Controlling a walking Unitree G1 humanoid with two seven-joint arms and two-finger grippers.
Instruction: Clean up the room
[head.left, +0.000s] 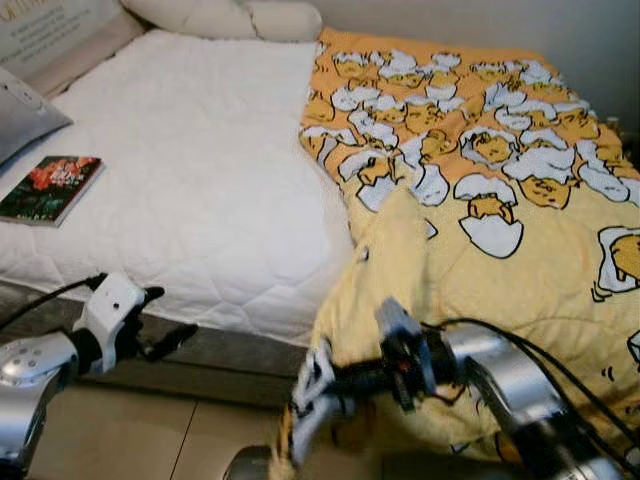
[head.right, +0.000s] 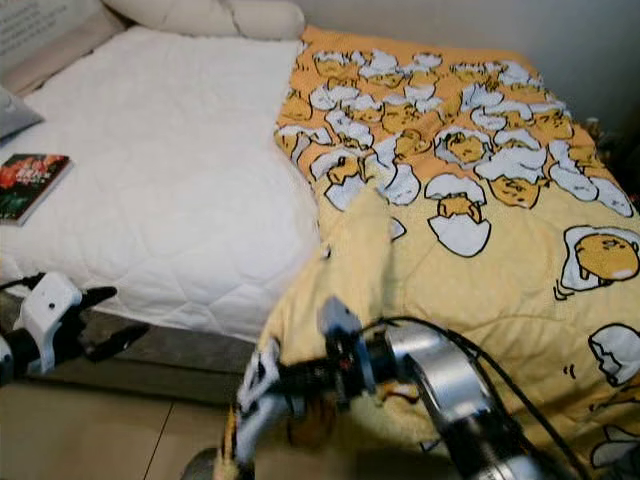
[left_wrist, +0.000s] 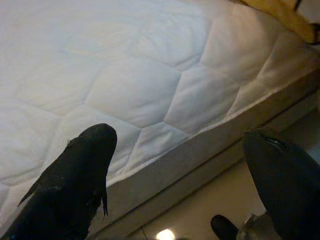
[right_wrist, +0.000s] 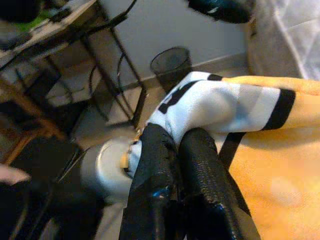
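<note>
Blanket (head.left: 500, 200), yellow and orange with a cartoon egg print, covers the right half of the bed (head.left: 200, 200) and spills over the near edge toward the floor (head.left: 150, 440). Right end effector (head.left: 315, 385) sits low at that hanging edge, its two black fingers (right_wrist: 165, 200) pressed together on a white, black-striped fold of the blanket; the wrist view confirms the cloth pinched between them. Left end effector (head.left: 165, 320) is held in front of the mattress side, well apart from the blanket, fingers spread wide with nothing between them. A book (head.left: 50, 188) with a flowered cover lies flat on the white quilted mattress near its left edge. Pillows (head.left: 235, 18) rest at the head of the bed. A mesh wastebasket (right_wrist: 171, 65) stands on the floor beside a dark metal rack (right_wrist: 100, 65).
</note>
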